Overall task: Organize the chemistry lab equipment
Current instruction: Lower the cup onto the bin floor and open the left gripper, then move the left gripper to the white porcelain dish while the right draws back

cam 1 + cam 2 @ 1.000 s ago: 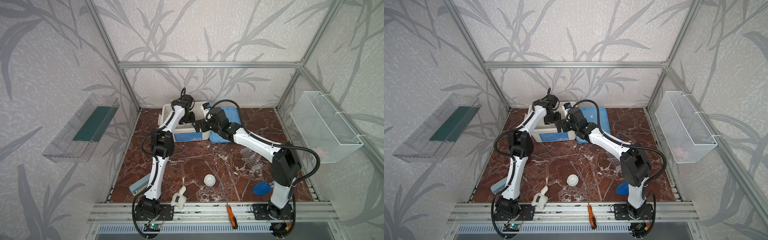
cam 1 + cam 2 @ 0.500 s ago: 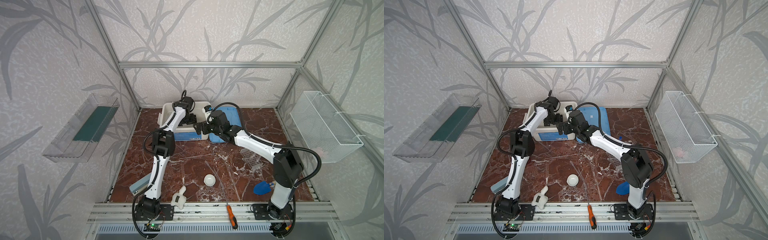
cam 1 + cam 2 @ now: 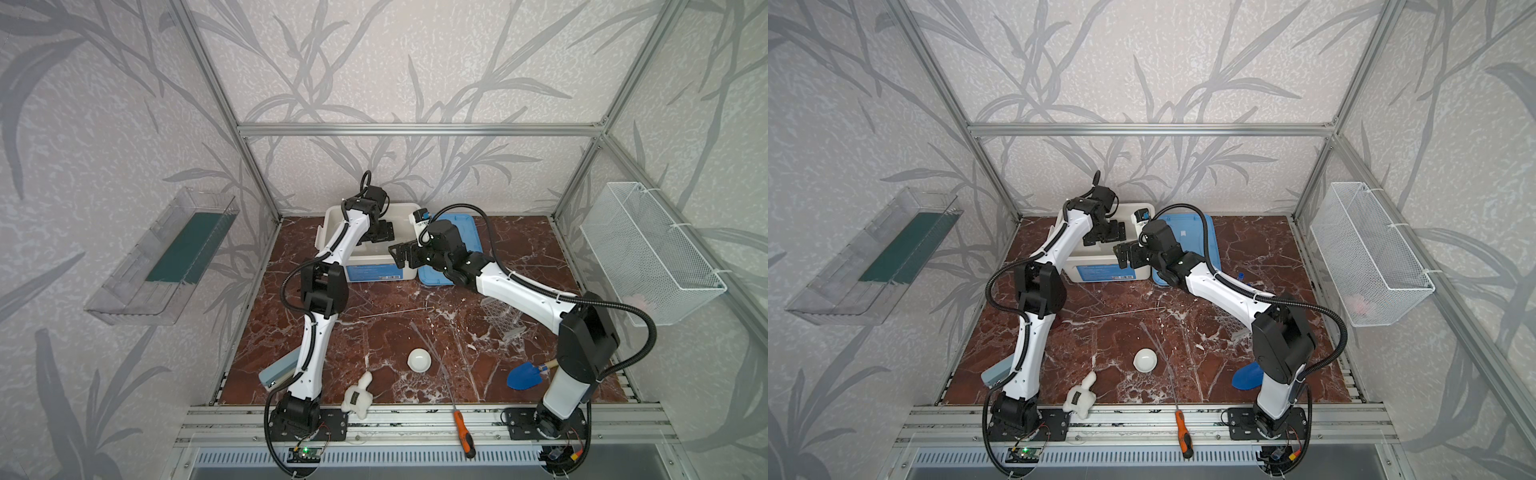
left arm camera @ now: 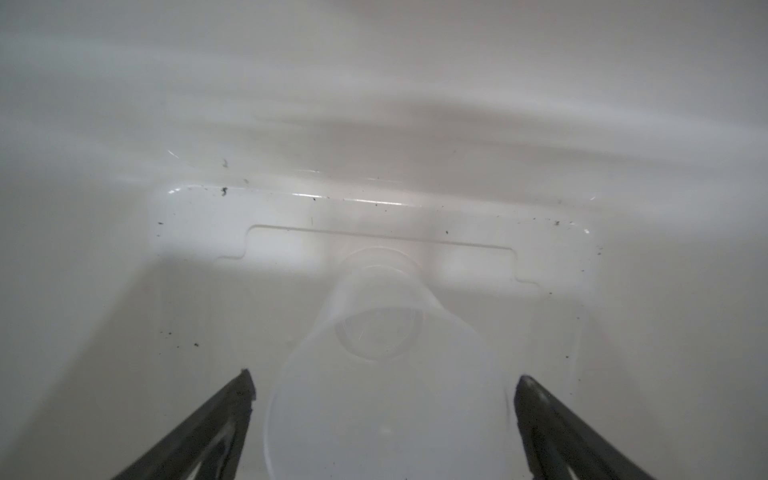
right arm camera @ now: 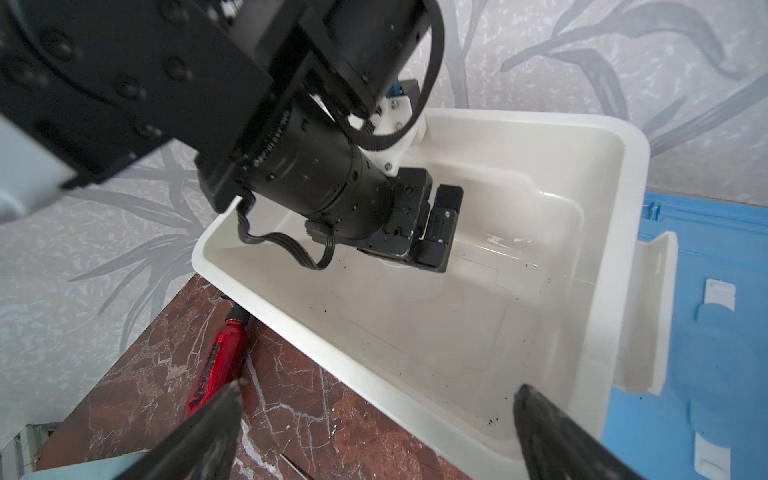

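My left gripper (image 4: 384, 386) reaches down into the white bin (image 3: 332, 216) and stands open. The clear beaker (image 4: 382, 353) lies on its side on the bin floor between the fingers, with a small gap on each side. In both top views this gripper (image 3: 384, 232) (image 3: 1113, 230) hides the beaker. My right gripper (image 3: 399, 255) (image 5: 378, 395) hangs open and empty over the bin's front rim (image 5: 374, 374). The white dish (image 3: 419, 360), thin rods (image 3: 395, 312) and tube rack (image 3: 500, 318) rest on the marble floor. One blue-capped test tube (image 3: 1240, 275) shows beside the right arm.
A blue lid (image 3: 469, 232) lies right of the bin. A red marker (image 5: 216, 365) lies beside the bin. Near the front are a blue trowel (image 3: 524, 375), an orange screwdriver (image 3: 463, 432), a white plush toy (image 3: 357, 397) and a grey-blue block (image 3: 280, 370). A wire basket (image 3: 648, 253) hangs on the right wall.
The left gripper's jaws have spread apart inside the bin, letting go of the beaker. The right gripper has shifted slightly to the right along the bin's front rim.
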`<action>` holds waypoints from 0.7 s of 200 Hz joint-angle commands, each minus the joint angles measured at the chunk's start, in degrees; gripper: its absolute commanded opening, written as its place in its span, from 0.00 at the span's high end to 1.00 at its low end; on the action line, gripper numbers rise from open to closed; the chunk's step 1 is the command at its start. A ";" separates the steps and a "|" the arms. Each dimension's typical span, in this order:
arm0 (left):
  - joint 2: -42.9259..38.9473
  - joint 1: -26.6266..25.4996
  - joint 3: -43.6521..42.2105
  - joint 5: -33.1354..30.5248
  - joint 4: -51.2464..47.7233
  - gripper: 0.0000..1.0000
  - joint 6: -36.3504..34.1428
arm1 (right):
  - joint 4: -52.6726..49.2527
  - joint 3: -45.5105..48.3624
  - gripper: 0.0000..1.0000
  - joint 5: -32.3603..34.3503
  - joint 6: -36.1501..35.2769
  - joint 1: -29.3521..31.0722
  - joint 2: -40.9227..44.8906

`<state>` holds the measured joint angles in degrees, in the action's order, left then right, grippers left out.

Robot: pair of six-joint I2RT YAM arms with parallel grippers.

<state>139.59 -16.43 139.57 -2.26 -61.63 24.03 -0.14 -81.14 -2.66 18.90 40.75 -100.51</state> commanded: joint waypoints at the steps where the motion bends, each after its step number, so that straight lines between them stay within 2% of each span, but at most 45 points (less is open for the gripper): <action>1: -5.29 -0.54 0.79 -2.60 -0.58 0.01 -0.48 | 0.65 0.62 0.00 -0.09 0.16 -0.19 3.61; 101: -17.67 -2.95 -3.32 -4.91 -1.69 0.01 -1.64 | -7.25 4.11 0.01 -1.58 -2.66 -0.47 13.98; 120: -22.19 -4.11 -6.73 -4.09 -1.90 0.01 -3.16 | -9.83 6.18 0.01 -3.67 -3.78 -0.82 17.08; 140: -28.86 -5.67 -14.02 -0.74 -0.34 0.01 -5.05 | -14.29 8.77 0.01 -5.19 -5.97 -0.85 20.79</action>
<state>118.74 -20.18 131.17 -5.06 -61.28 22.11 -7.86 -74.83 -5.06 16.12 40.21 -84.09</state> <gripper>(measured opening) 0.992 0.991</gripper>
